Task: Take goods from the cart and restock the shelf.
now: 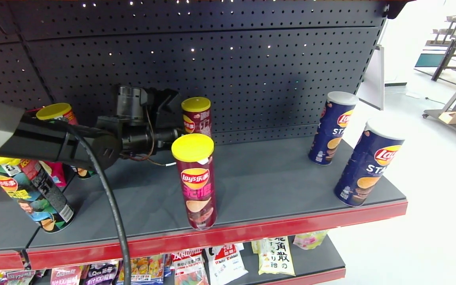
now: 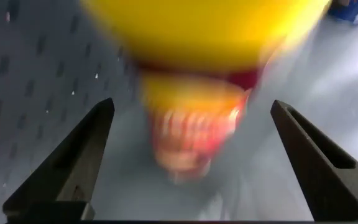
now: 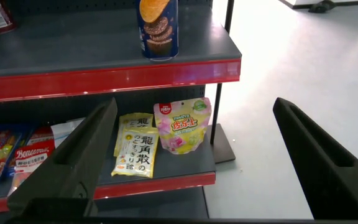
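Note:
Two maroon chip cans with yellow lids stand on the grey shelf (image 1: 275, 186): one near the front edge (image 1: 196, 182), one at the back by the pegboard (image 1: 196, 114). My left gripper (image 1: 177, 133) reaches in from the left at the back can, its tips partly hidden behind the front can's lid. In the left wrist view a blurred yellow-lidded can (image 2: 197, 93) sits between the wide-apart fingers of the left gripper (image 2: 191, 109), which is open. My right gripper (image 3: 194, 106) is open and holds nothing, lower down in front of the shelf unit.
Two blue chip cans (image 1: 333, 128) (image 1: 368, 162) stand at the shelf's right end, the nearer one (image 3: 158, 28) at the red front lip. More cans (image 1: 30, 194) crowd the left bay. Snack bags (image 3: 182, 124) lie on the lower shelf. Open floor lies right.

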